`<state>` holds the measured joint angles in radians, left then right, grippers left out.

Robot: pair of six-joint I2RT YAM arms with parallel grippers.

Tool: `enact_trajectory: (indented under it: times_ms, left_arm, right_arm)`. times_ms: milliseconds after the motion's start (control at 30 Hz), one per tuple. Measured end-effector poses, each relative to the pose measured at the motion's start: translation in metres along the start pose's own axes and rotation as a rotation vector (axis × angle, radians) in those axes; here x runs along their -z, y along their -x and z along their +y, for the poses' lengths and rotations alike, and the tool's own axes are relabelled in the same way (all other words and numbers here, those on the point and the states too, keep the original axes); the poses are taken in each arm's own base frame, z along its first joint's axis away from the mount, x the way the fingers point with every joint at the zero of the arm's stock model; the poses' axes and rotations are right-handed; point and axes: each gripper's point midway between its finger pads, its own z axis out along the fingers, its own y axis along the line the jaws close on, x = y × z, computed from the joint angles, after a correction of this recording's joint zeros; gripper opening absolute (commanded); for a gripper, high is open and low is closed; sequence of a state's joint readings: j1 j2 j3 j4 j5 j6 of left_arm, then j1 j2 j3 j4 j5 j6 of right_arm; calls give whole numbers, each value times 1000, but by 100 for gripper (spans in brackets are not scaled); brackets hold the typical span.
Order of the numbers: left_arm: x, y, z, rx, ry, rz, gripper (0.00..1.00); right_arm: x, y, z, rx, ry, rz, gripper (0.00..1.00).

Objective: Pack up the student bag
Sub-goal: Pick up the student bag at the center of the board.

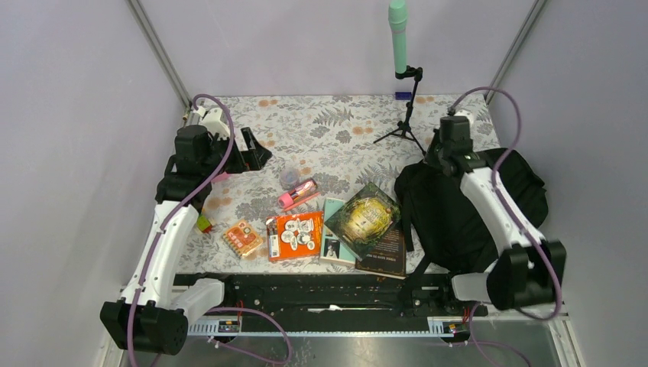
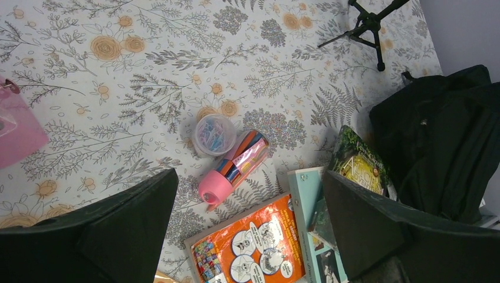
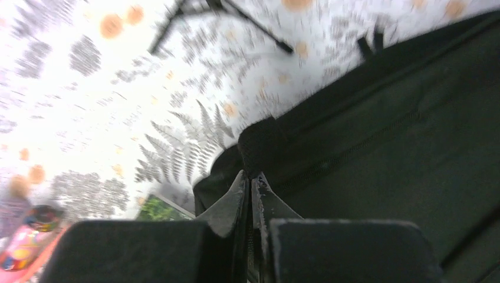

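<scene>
From above: student bag (image 1: pixel 447 222) slumped on the bench (image 1: pixel 336 122) at right, touching the books (image 1: pixel 365 216). Left wrist: left pincer (image 2: pixel 247 177) spread wide over a pink marker tube (image 2: pixel 231 170). Right wrist, blurred: right pincer (image 3: pixel 247 184) squeezed together at the bag's black cloth; cannot tell whether gripping any.

Bright, even light; right wrist view smeared, student bag (image 3: pixel 383 147) perhaps underexposed.
</scene>
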<state>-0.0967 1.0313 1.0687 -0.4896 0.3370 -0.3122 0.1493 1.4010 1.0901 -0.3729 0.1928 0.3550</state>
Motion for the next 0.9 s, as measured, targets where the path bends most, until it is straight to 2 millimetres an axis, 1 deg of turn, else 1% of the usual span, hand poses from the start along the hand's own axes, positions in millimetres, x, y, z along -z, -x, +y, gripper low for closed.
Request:
enact_trajectory:
  times_ms: [67,133,200,267,433,533,700,767,800,900]
  left_arm:
    - [0,0,0,1,-1,0,99]
    - [0,0,0,0,-3,0,99]
    - [0,0,0,0,-3,-1,99]
    - [0,1,-1,-1,-3,-3,99]
    - [1,5,-5,-11,-24,-24,99]
    - [1,3,-9,-13,-51,-25,99]
    - [1,1,-15,-18,-90,-23,99]
    - [3,3,-17,-22,-102,-30,99]
    - [3,4,-18,-24,-107,-33,99]
    - [4,6,-21,-31,-121,-45,99]
  right_arm:
    - [31,23,3,-7,42,-98,0]
    - [50,36,5,-7,71,-151,0]
    - [65,41,9,2,117,-181,0]
    - [76,43,16,12,170,-190,0]
    - [117,40,47,41,399,-196,0]
    - [142,39,66,64,532,-193,0]
    - [182,40,99,126,705,-187,0]
    - [195,31,116,174,765,-176,0]
    - [201,22,126,209,799,-163,0]
    - [212,-1,147,282,865,-122,0]
